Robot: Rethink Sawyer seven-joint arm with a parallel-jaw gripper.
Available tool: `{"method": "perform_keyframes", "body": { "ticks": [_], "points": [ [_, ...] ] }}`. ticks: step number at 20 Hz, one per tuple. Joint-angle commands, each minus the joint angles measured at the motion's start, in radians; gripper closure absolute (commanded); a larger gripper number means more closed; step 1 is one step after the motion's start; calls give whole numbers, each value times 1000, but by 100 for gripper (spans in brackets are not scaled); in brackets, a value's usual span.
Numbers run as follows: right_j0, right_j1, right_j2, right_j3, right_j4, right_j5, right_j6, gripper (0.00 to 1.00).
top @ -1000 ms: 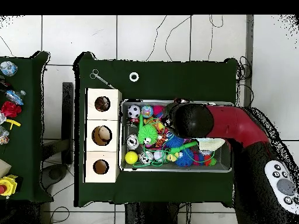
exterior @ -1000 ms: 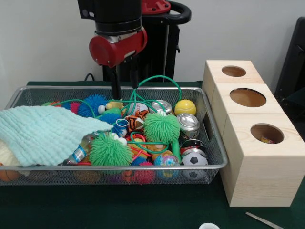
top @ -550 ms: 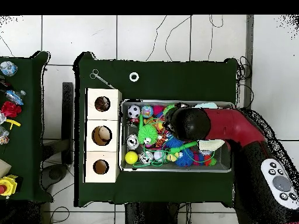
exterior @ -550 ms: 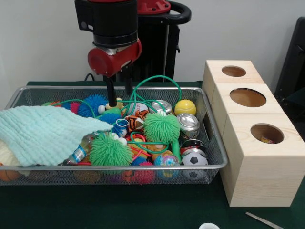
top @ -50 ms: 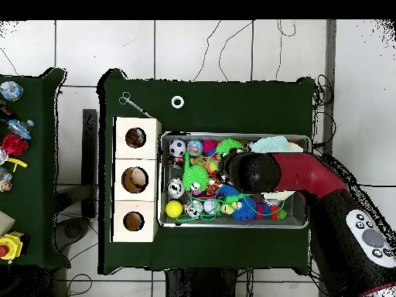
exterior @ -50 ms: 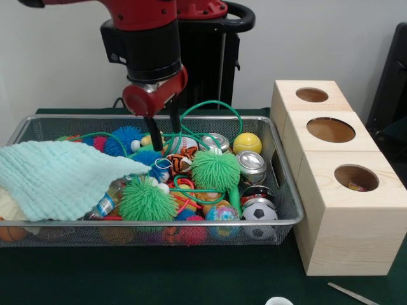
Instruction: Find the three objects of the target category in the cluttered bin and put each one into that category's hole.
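The tool [exterior @ -50 ms: 163, 141] hangs with its two fingers spread, tips hovering above the clutter near the middle of the wire bin [exterior @ -50 ms: 287, 190], beside a blue spiky ball [exterior @ -50 ms: 124, 139], grasping nothing. This looks like the search-and-pick step. The next move calls for closing on one target toy and carrying it to the wooden hole box [exterior @ -50 ms: 331, 210], right of the bin on the desk.

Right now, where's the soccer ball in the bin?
In the front view the soccer ball sits in the wire bin's near right corner, beside the multicoloured ball and just in front of a silver can.
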Motion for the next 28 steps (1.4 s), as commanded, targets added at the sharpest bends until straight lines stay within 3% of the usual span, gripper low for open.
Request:
{"method": "perform_keyframes", "body": {
  "ticks": [1,7,13,20,28],
  "points": [
    [-45,105,115,118,-120,64,-302,0],
    [-65,145,146,82,-235,60,-374,0],
    [-92,165,183,61,-308,-3,-375,0],
    [-123,180,224,69,-339,-1,-390,0],
    [-122,183,206,84,-356,47,-360,0]
  ]
}}
